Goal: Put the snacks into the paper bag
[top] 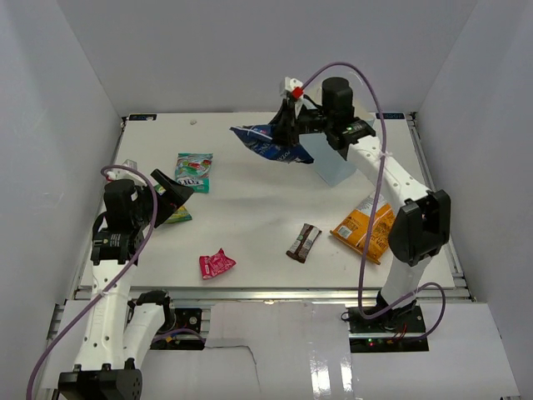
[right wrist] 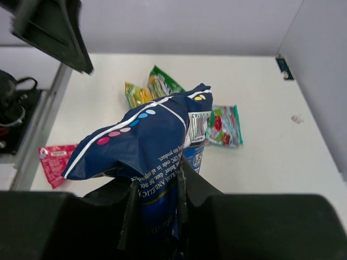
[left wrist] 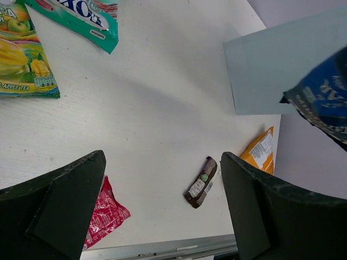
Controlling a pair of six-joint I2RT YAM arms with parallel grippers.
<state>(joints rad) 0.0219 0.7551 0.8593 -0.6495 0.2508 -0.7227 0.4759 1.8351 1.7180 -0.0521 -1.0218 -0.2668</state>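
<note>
While the right tool (right wrist: 154, 197) is clamped on the lower end of the blue-white pack (right wrist: 146, 141), that pack hangs crumpled in the air over the far half of the bench (top: 250, 208), and the wrist view shows both dark fingers pressed flat against its sides. From above, the pack sits just left of the paper bag (top: 337, 167), the light-blue bag standing at the far right of the bench, partly hidden under the right arm; the pack is beside the bag, not inside it. Over on the left, the left tool (left wrist: 162, 181) is spread wide with nothing between its fingers, hovering above the bench near the left edge. Right by it lies the yellow-green packet (left wrist: 21, 54), partly covered by the tool in the top view, and the teal-green-red pouch (top: 194, 171) lies flat just beyond it. Down near the front edge there's the small pink packet (top: 216, 264), on its own. The dark brown bar (top: 304, 242) lies at a slant in the middle right, and the large orange chip bag (top: 362, 227) rests just to its right, partly tucked under the right arm.
</note>
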